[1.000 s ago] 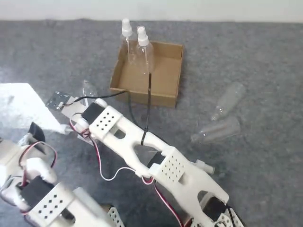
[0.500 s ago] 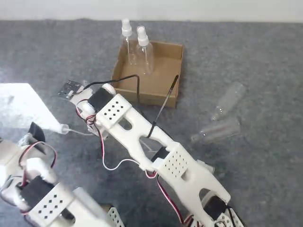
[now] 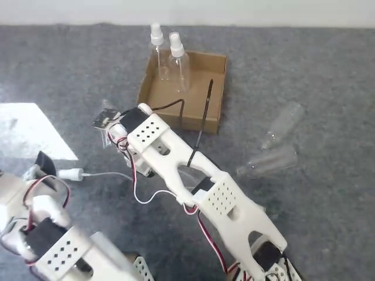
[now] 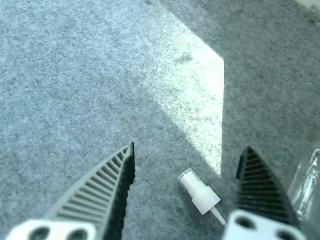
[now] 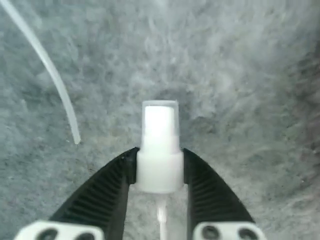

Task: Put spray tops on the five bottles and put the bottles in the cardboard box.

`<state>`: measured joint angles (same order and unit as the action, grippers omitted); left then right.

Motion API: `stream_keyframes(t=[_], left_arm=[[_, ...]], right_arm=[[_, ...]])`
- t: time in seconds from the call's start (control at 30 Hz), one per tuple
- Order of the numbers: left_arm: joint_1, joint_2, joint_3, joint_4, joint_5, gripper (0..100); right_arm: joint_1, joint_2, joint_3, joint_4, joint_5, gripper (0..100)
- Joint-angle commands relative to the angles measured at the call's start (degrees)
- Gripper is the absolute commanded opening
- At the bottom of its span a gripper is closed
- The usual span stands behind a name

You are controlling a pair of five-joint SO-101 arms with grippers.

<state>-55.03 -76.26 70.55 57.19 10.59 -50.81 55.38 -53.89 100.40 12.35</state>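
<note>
1. right jaws clenched on a spray top (image 5: 160, 150), above the grey counter (image 3: 304, 70).
2. left jaws released, with a second spray top (image 4: 199, 191) lying on the counter below them.
3. two capped bottles (image 3: 177, 67) stand at the cardboard box (image 3: 205, 120)'s far corner; three uncapped bottles (image 3: 272, 159) lie apart from it.

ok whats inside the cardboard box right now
Two upright bottles with spray tops: one bottle in the far left corner of the cardboard box, the other bottle beside it. The rest looks bare, though a black cable covers a strip of floor.
</note>
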Motion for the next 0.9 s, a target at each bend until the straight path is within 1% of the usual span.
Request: stream_keyframes(t=[0.0,0.23,0.53,0.73,0.87], left_arm=[[-0.44,-0.79,-0.40,-1.14,0.35,31],[-0.44,-0.79,-0.40,-1.23,0.35,31],[-0.35,-0.79,-0.40,-1.23,0.35,31],[-0.35,-0.79,-0.31,-1.23,0.35,31],[-0.18,-0.79,0.31,-1.49,0.35,31]], right_arm=[[1.01,-2.68,-0.62,2.51,0.62,17.7],[-1.36,-2.59,-0.53,1.54,0.70,18.4],[-1.01,2.33,-0.88,-0.31,0.70,18.0],[0.84,2.59,-0.88,-3.38,1.05,5.2],[0.92,2.51,-1.23,-1.36,4.31,0.9]])
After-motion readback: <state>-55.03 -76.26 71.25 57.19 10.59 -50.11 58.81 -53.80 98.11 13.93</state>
